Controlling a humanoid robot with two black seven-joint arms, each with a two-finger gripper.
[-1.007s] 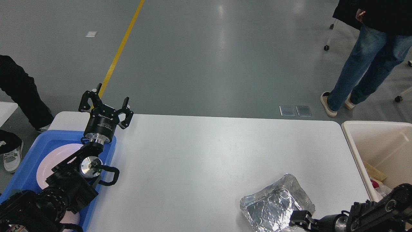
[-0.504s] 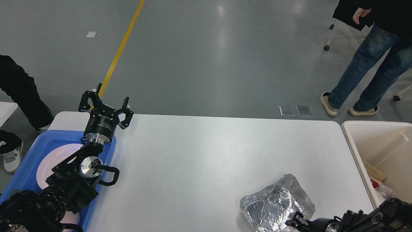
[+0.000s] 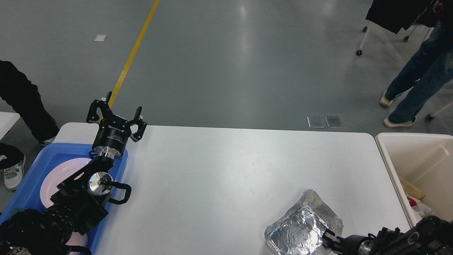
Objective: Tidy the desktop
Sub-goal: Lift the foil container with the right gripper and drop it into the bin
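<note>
— Head view: anything different from half a second back?
— Foil container (image 3: 303, 226) now tipped up on its right side, far corner lifted; lay flatter before. Right gripper (image 3: 327, 238) pushed in at its near right edge, touching or all but touching (too dark and end-on to tell whether parted or pinched on foil). Left gripper (image 3: 116, 116) unmoved, raised over the far left corner, fingers spread wide with nothing between. Bystander in jeans (image 3: 417, 81) stepped further right.
— And the desktop?
— Desktop (image 3: 226, 177) filling the middle, white, mostly bare, foil near its front right.
— Counts?
— One foil container. One blue tray (image 3: 32, 177) on the left end, two pale pink plates inside it, partly hidden by the left arm. One cream bin (image 3: 407, 156) just beside the right edge, some scraps inside (hard to make out). Two arms. Two small silver plates (image 3: 325, 122) on the floor beyond. One yellow floor line (image 3: 134, 53). Two bystanders, the second a dark leg (image 3: 21, 99) at far left.
</note>
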